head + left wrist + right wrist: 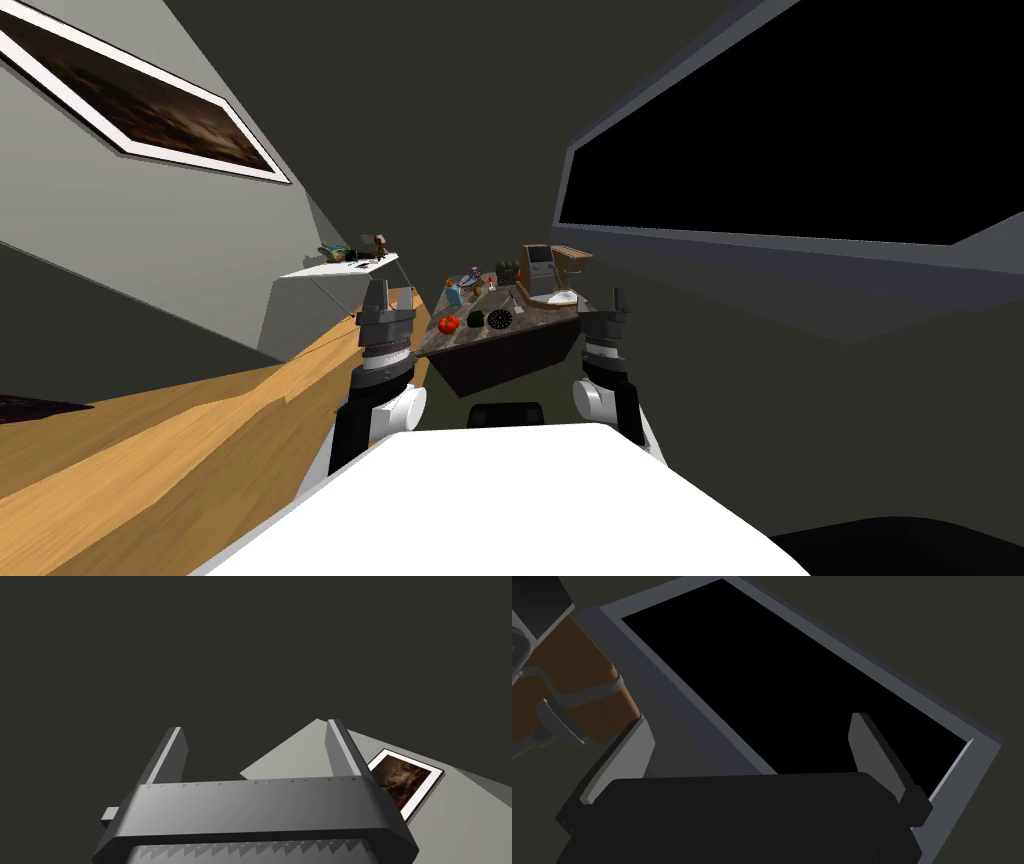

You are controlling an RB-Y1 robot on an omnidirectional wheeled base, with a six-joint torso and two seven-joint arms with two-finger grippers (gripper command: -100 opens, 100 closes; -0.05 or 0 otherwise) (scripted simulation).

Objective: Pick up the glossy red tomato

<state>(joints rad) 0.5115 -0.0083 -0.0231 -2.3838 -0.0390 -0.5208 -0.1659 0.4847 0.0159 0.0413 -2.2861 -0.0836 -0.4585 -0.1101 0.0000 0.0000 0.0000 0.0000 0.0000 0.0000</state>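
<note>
Facing the table (pixel 520 338) from a little way off; see the tomato (pixel 448 324) on its near left corner, close to the edge, just beside a dark green thing (pixel 476 320) with a black disc (pixel 500 319) next along.

Holding the left gripper (pixel 390 297) raised near that corner, fingers spread and empty; holding the right gripper (pixel 620 300) raised off the table's other side, well apart from the tomato, likewise spread with nothing between the blades.

Judge it light, round and glossy, so probably slippery against thin blades; likely soft-skinned too, easy to bruise or split under a hard squeeze. Best taken across the widest middle, one blade on each opposite side, from above or from the open edge; squeeze gently, just enough to stop rolling; keep clear of the green thing. Looks a job for the left.
</note>
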